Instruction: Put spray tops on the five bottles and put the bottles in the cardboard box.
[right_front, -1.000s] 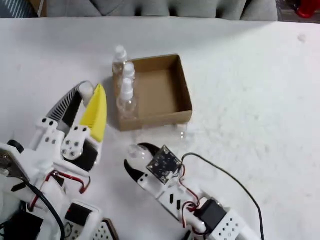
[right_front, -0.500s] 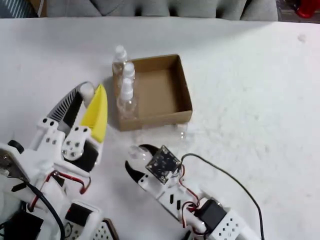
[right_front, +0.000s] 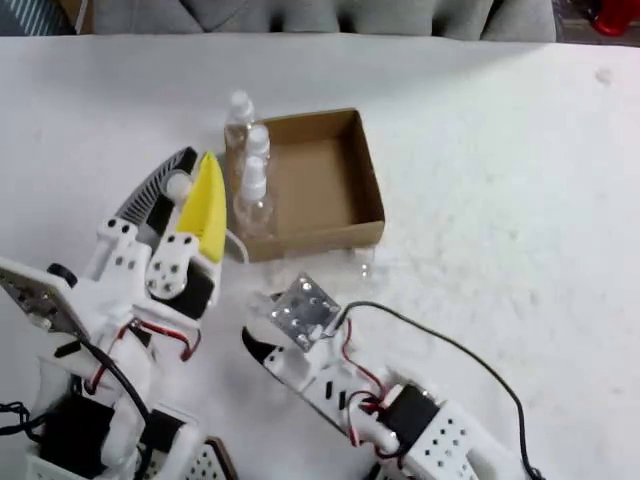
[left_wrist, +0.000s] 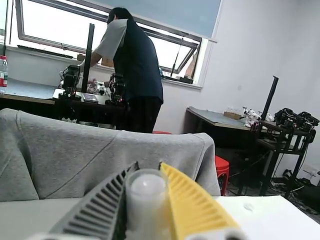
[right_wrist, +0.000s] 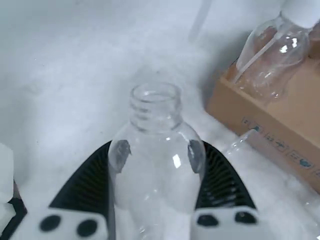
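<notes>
Since a second ago: the left gripper (right_front: 190, 183) has shifted toward the cardboard box (right_front: 345, 228) and now sits just beside its left wall. The right arm's wrist has rolled, so its board now shows a pale face. Box unmoved.

Left gripper: closed on a white spray top (right_front: 180, 185), pinched between its grey and yellow fingers, above the bench (right_front: 500, 150). Left wrist view shows the top's pale, rounded end.

Right gripper (right_front: 262, 320): low over the bench, near the box's front-left corner. Right wrist view gives what the high view hides: black fingers clamped round a clear open bottle (right_wrist: 155, 150), threaded neck uncovered.

Three capped bottles (right_front: 253, 190) stand in a row along the box's left wall.
</notes>
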